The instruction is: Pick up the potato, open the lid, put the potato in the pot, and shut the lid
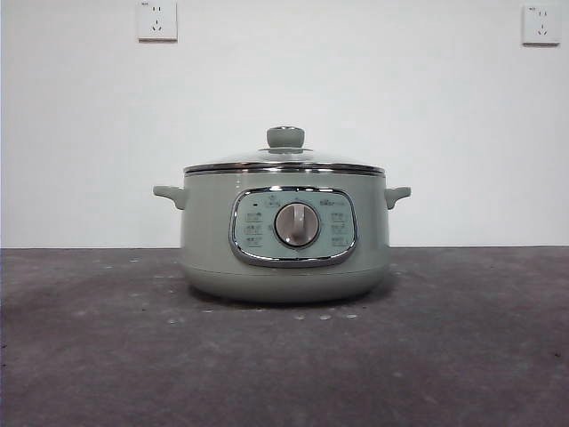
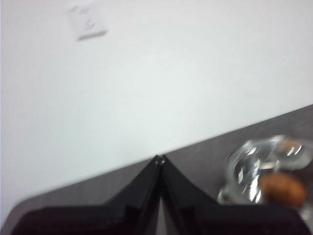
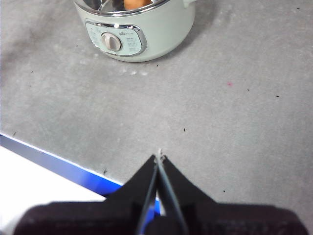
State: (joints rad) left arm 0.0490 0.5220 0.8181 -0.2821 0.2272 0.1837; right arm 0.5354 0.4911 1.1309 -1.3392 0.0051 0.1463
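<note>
Potato (image 3: 136, 3) was seen inside pot (image 1: 284, 236) w/ lid (image 1: 284, 162) seated, centre of counter (image 1: 89, 356). Both hands, left (image 2: 159, 158) & right (image 3: 159, 157), were pressed together, empty, pot at 12 o'clock from right hand. Task judged done; lid seating should be checked, arms kept clear.

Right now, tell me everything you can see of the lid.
The lid is a shallow glass dome with a shiny steel rim and a sage-green round knob on top. It sits level and closed on the pot, rim resting on the pot's edge. Neither gripper touches it. Through the glass, the right wrist view shows something orange, seemingly the potato.
</note>
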